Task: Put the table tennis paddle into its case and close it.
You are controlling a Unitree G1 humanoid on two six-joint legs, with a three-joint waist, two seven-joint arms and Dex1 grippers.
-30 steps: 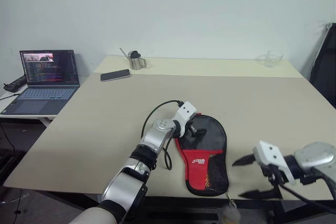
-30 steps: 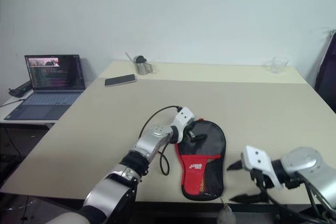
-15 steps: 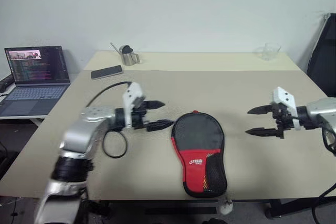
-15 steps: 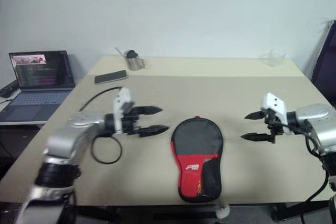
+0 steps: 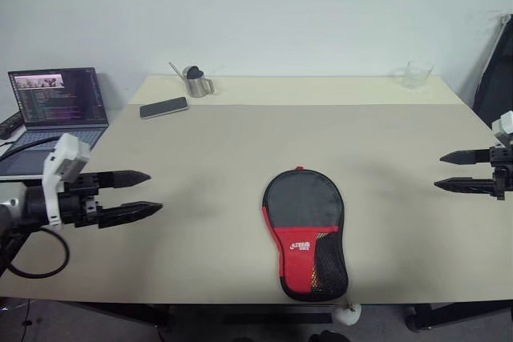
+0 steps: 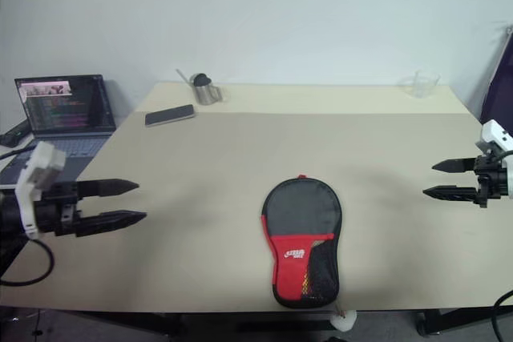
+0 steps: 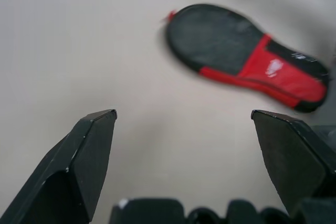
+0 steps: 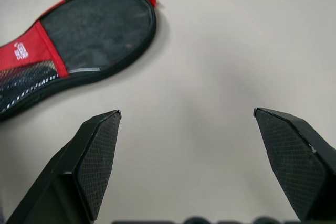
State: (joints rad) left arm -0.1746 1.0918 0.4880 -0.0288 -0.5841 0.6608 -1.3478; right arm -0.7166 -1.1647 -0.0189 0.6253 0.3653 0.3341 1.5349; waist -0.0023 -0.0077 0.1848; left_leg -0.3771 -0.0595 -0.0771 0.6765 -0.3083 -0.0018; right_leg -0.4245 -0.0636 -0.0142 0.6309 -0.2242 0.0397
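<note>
Near the front edge of the worktop point(image 5: 200, 158), about midway between my two arms, lies the case point(image 5: 305, 230), flat, its long axis running front to back with the rounded grey-black end pointing away from me and the red, mesh-pocketed end toward me; a small white charm point(image 5: 349, 313) hangs off the edge below it. It looks zipped shut, and I cannot see the table tennis paddle, so I judge it is inside. My left gripper point(image 5: 138, 194) hovers well apart on the left, jaws spread wide and holding nothing, fingers aimed rightward at the case. My right gripper point(image 5: 465, 171) hovers on the far right, equally wide and empty, aimed leftward. Neither is clearly nearer. A smartphone point(image 5: 163, 107), metal cup point(image 5: 194, 82) and glass point(image 5: 416, 74) sit at the back.
</note>
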